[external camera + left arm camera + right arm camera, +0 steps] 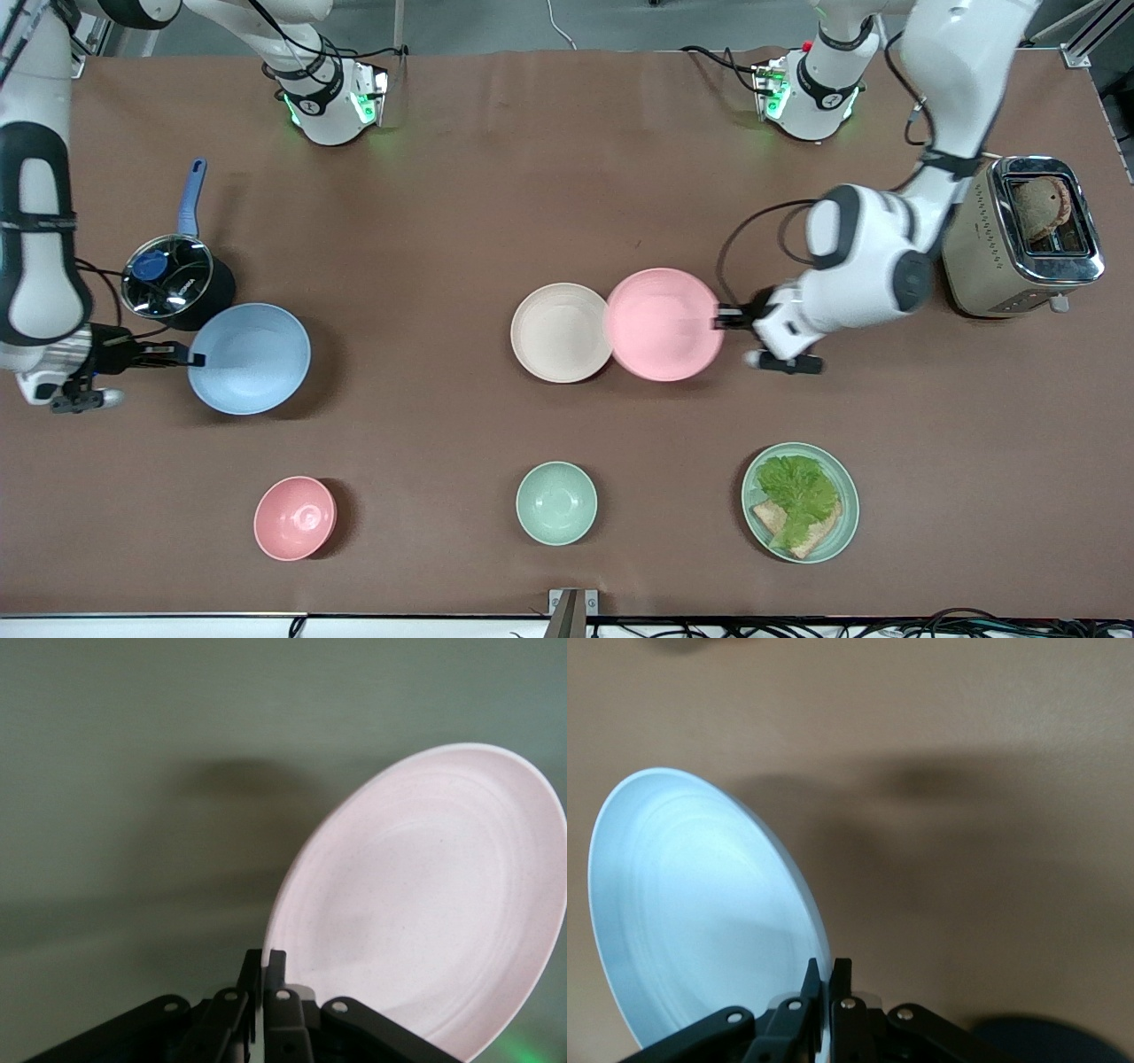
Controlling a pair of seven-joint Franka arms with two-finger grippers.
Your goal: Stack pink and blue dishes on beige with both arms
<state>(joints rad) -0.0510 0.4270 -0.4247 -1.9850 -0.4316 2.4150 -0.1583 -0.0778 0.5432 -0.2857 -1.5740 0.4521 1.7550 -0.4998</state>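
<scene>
The pale pink plate (663, 323) hangs lifted beside the beige plate (560, 332), its rim overlapping the beige rim in the front view. My left gripper (719, 318) is shut on the pink plate's rim at the edge toward the left arm's end. In the left wrist view the pink plate (434, 904) fills the right part of the frame with the rim pinched by the gripper (265, 958). The light blue plate (250, 357) is held up near the right arm's end; my right gripper (193, 359) is shut on its rim. The right wrist view shows the blue plate (700, 904) clamped in the gripper (825, 967).
A lidded black pot (173, 279) with a blue handle stands just beside the blue plate. A pink bowl (295, 517), a green bowl (556, 502) and a green plate with lettuce and bread (800, 502) lie nearer the front camera. A toaster (1028, 235) stands at the left arm's end.
</scene>
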